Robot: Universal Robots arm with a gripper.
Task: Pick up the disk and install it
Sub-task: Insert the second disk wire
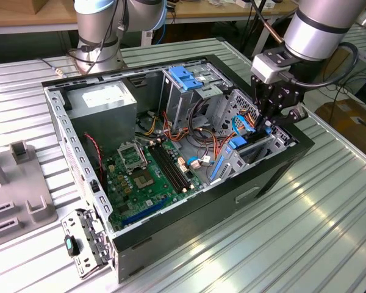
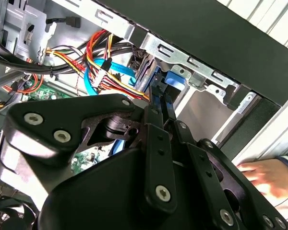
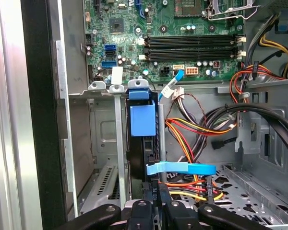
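Disk (image 3: 143, 143) is standing on its edge inside the narrow drive bay (image 3: 117, 143), with its blue carrier frame between the metal rails. You can judge it as mostly inserted, but the pictures do not tell if it is fully seated.

The gripper (image 3: 156, 211) is directly over the outer edge of the disk. In the second wrist view its fingers (image 2: 156, 129) are drawn almost together, with only a thin gap between them. Their tips are at the blue frame. You cannot tell whether they pinch this edge or only press on it. I think this narrow posture is chosen because the bay leaves little room on both sides.

In the exterior view the gripper (image 1: 269, 119) hangs at about 2 o'clock of the computer case (image 1: 189, 238), and the arm comes down from 1 o'clock. A flat light-blue data cable (image 3: 182, 168) crosses just beside the disk, and bundles of red, yellow and orange wires lie near it. They are close enough to catch, so please watch them.

The motherboard (image 1: 143, 177) lies toward 8 o'clock from the gripper. The grey power supply (image 1: 104, 101) is at 10 o'clock of the case and the light-blue bracket (image 1: 186, 76) at 12 o'clock. The case lies open on the ribbed metal table (image 1: 305, 232). A person's hand (image 2: 264, 175) rests on the table outside the case wall.
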